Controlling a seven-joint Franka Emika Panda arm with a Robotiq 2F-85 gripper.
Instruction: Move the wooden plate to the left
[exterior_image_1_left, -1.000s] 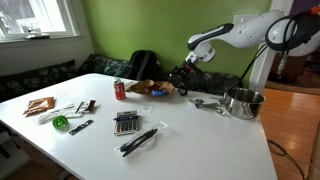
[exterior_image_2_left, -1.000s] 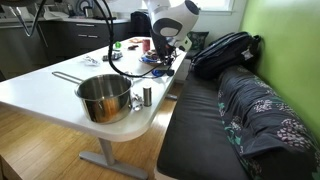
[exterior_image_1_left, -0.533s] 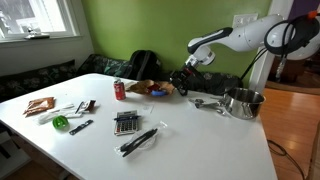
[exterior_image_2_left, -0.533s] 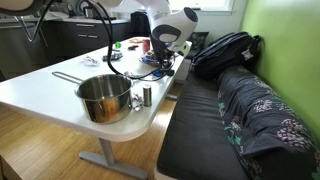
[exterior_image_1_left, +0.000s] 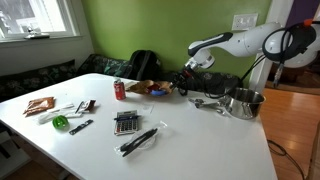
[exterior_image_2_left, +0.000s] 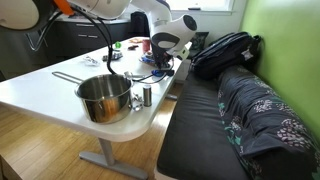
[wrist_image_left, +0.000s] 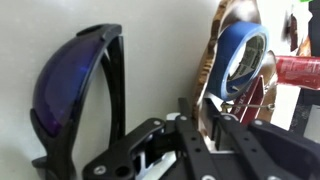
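The plate is found at the table's far edge, right of a red can, w/ a blue tape roll apparently on it & sunglasses just beside. The claw is held low at the plate's rim, prob. so it can be pinched & dragged left. Whether the rim is gripped cannot be told: fingertips are on either side of it, still closing. Much of the plate is hidden by the tape.
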